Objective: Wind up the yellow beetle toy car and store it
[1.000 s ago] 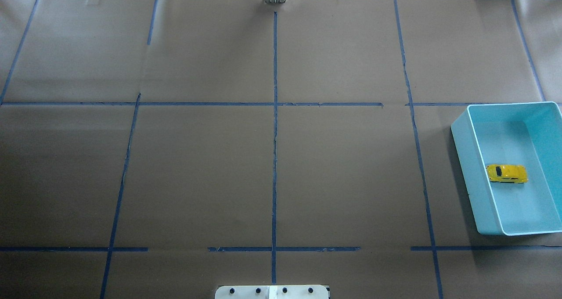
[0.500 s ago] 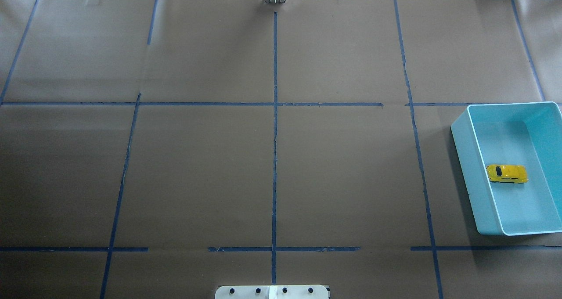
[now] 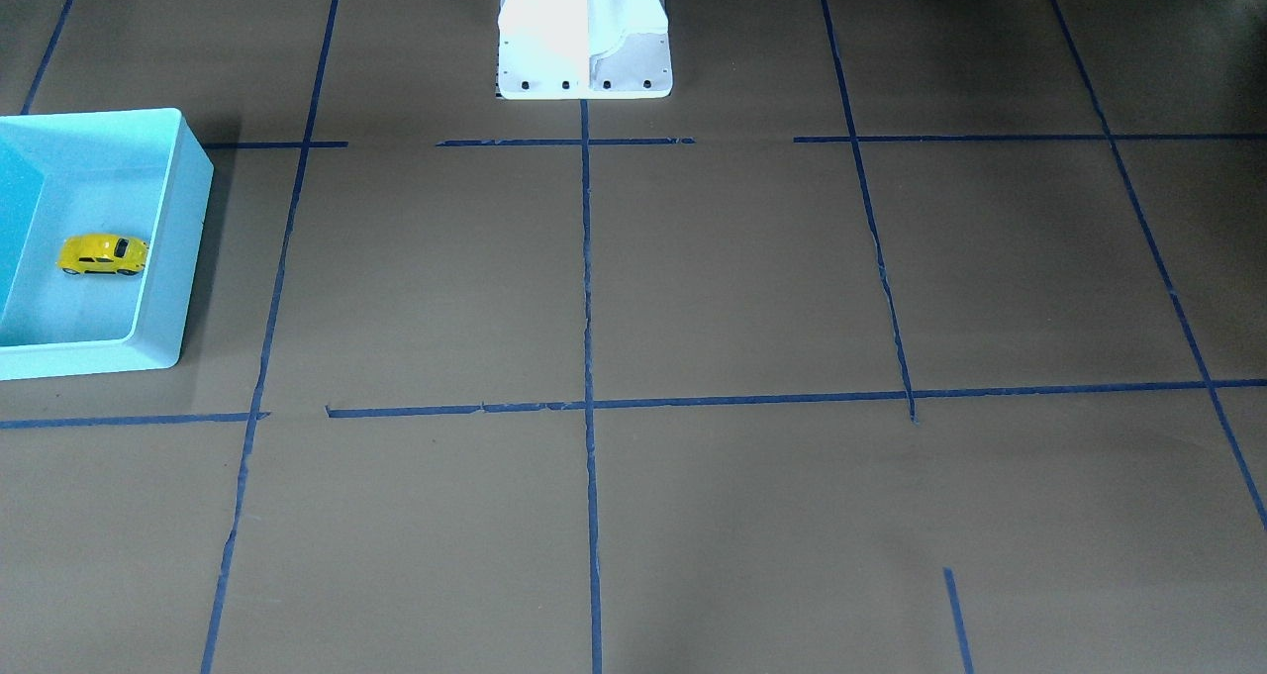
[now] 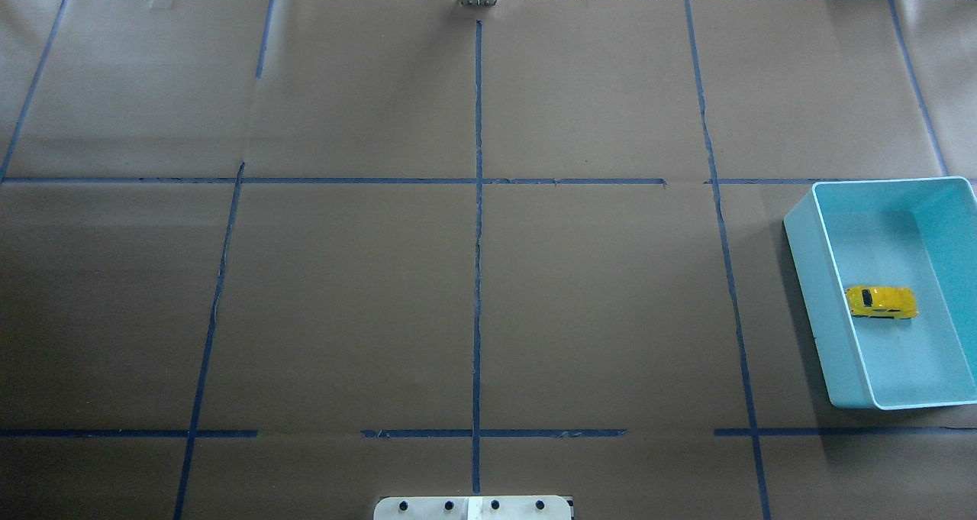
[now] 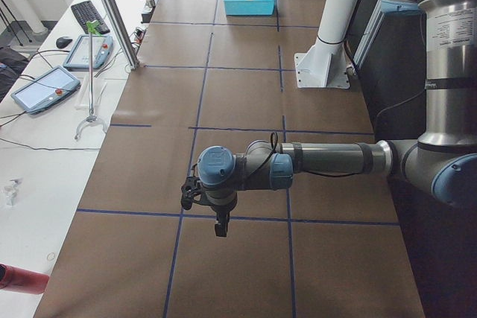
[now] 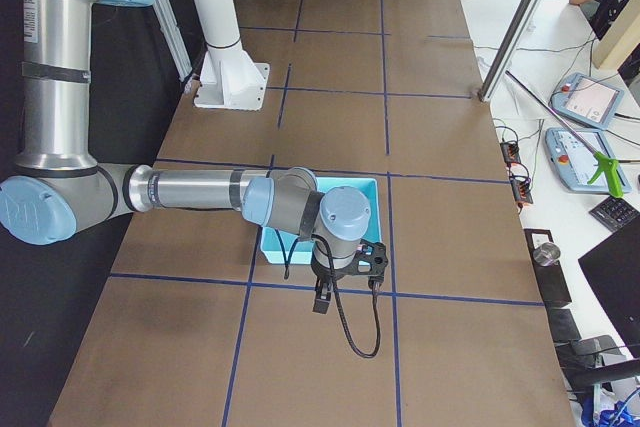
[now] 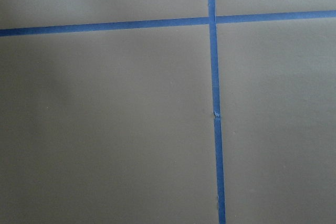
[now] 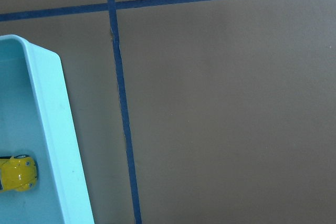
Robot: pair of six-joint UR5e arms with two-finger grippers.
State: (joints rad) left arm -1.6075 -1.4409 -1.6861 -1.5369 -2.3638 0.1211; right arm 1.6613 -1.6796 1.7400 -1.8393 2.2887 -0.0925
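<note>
Likely light, hard, slick: yellow beetle toy car (image 4: 881,302), 9 o'clock in bin (image 4: 824,306); pinch flanks; left gripper (image 5: 221,229), right gripper (image 6: 320,302) — cannot tell spread.

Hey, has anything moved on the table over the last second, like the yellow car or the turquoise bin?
Nothing has visibly changed. In the overhead view the yellow beetle toy car lies at the same spot inside the turquoise bin, and the bin has not shifted.
</note>
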